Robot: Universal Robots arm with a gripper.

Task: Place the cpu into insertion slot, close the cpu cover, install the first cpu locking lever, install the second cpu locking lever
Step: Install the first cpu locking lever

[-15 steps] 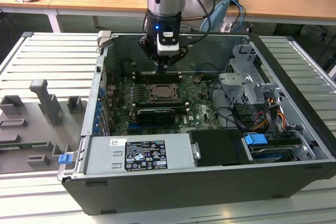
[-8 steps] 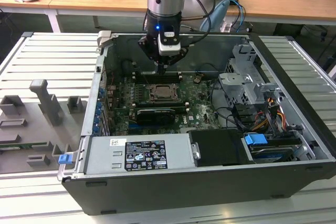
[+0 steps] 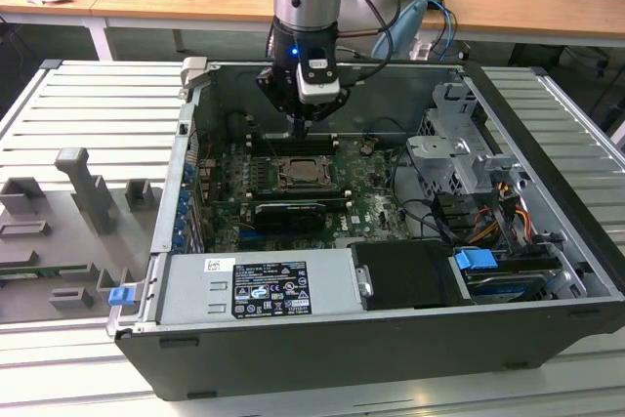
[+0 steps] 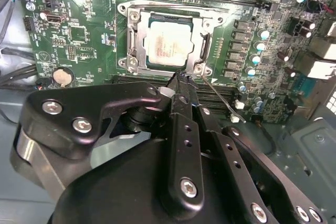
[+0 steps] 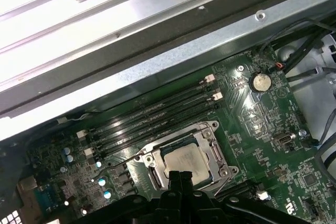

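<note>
The cpu (image 4: 167, 45) lies flat in the insertion slot (image 4: 207, 38) on the green board, its pale metal face showing through the window of the cpu cover (image 4: 131, 40), which lies down over it. In both wrist views my gripper (image 4: 181, 78) is shut with nothing between its fingers, its tip just off one corner of the socket. A thin wire locking lever (image 4: 220, 98) sticks out slantwise from that corner. In the exterior view the gripper (image 3: 298, 129) hangs just above the far edge of the socket (image 3: 303, 175). The cpu (image 5: 185, 160) and the lever (image 5: 123, 160) also show in the first wrist view.
Long black memory slots (image 5: 157, 111) run beside the socket. A black card (image 3: 285, 212) lies in front of it. The open computer case (image 3: 195, 144) walls in the board, with a drive cage (image 3: 454, 158) and cables on the exterior view's right. A power supply (image 3: 259, 285) sits at the front.
</note>
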